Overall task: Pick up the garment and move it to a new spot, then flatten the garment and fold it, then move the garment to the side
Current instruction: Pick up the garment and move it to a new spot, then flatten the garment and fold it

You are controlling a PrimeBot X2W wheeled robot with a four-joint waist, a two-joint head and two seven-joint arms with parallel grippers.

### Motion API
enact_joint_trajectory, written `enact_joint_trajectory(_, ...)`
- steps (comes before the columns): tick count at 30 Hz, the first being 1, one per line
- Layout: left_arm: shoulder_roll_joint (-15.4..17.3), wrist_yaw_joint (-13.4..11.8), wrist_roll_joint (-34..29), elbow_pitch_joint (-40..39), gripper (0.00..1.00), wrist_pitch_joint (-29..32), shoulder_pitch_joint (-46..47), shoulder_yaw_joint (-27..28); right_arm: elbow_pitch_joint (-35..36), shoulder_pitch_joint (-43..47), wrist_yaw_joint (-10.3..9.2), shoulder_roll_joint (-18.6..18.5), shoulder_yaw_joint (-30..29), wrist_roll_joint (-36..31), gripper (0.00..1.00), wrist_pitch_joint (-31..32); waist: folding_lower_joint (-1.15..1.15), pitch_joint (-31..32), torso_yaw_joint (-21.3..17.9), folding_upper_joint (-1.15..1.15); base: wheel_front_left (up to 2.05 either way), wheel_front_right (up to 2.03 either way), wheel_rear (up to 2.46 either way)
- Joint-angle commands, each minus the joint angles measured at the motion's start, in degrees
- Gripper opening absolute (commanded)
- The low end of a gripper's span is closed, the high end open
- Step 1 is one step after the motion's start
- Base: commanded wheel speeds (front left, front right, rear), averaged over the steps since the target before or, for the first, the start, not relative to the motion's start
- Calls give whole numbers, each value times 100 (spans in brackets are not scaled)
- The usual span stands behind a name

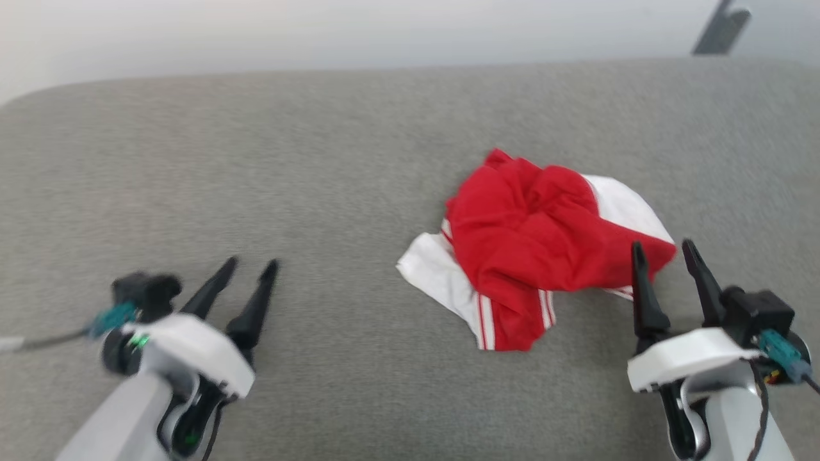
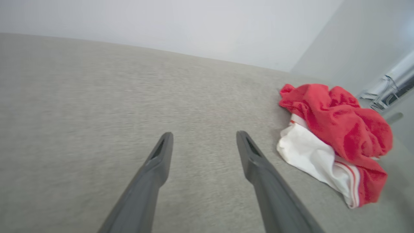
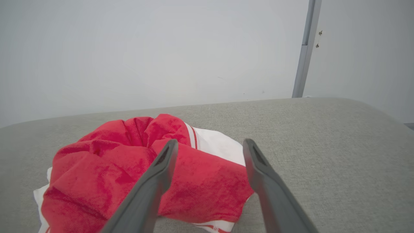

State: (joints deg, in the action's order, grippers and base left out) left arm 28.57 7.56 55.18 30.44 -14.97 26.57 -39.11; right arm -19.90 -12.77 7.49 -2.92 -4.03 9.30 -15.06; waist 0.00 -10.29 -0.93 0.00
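both claws are spread wide and hold nothing. my left claw (image 1: 253,261) hangs over bare grey tabletop (image 1: 320,160), well apart from the shirt (image 1: 532,237). my right claw (image 1: 661,243) sits at the shirt's near right edge with its fingers pointing over the red cloth, though i can't tell whether they touch it.

the shirt lies in a crumpled heap right of centre, with the red body bunched on top, one white sleeve poking out to the left and more white showing at the far right.

what worries me is the grab. if i close the right claw here, i'd likely pinch only the top fold, and the rest would drag or twist as it lifts, which makes flattening harder. bite too deep and i could take several layers at once, or dig the fingertips into the soft tabletop cover. the head view is also smeared, so my aim may be off — i'd wait for it to settle first.
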Motion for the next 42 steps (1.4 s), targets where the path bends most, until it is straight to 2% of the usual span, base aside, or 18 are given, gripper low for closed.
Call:
enact_joint_trajectory(1, -178, -14, -456, -112, 100, -28, -458, 595, 30, 159, 0, -6, -69, -53, 100, -14, 0, 284, 285, 0, 0, 0, 0)
enact_joint_trajectory(6, -572, -14, -1576, -576, 100, -28, -1445, 1995, 114, 441, 0, -7, -252, -95, 100, -14, 0, 491, 402, 0, 0, 0, 0)
enact_joint_trajectory(10, -860, -14, -2287, -1034, 100, -29, -2146, 2844, 223, 631, 0, -40, -355, -106, 100, -14, 0, 667, 403, 0, 0, 0, 0)
enact_joint_trajectory(17, -1134, -14, -2922, -1607, 100, -30, -2950, 3566, 437, 857, 0, -62, -364, -80, 100, -15, 0, 880, 306, 0, 0, 0, 0)
enact_joint_trajectory(26, -1329, -14, -3168, -1893, 100, -30, -3280, 3766, 619, 1048, 0, -35, -323, -45, 100, -14, 0, 874, 207, 0, 0, 0, 0)
enact_joint_trajectory(33, -1295, -14, -3187, -1909, 100, -30, -3212, 3718, 607, 939, 0, -22, -299, -41, 100, -14, 0, 813, 148, 0, 0, 0, 0)
enact_joint_trajectory(39, -1200, -14, -3212, -1958, 100, -30, -3083, 3529, 585, 876, 0, -14, -260, -12, 100, -14, 0, 781, 71, 0, 0, 0, 0)
enact_joint_trajectory(42, -1022, -14, -3128, -1982, 100, -30, -2831, 3126, 591, 868, 0, -8, -258, 7, 100, -14, 0, 763, 43, 0, 0, 0, 0)
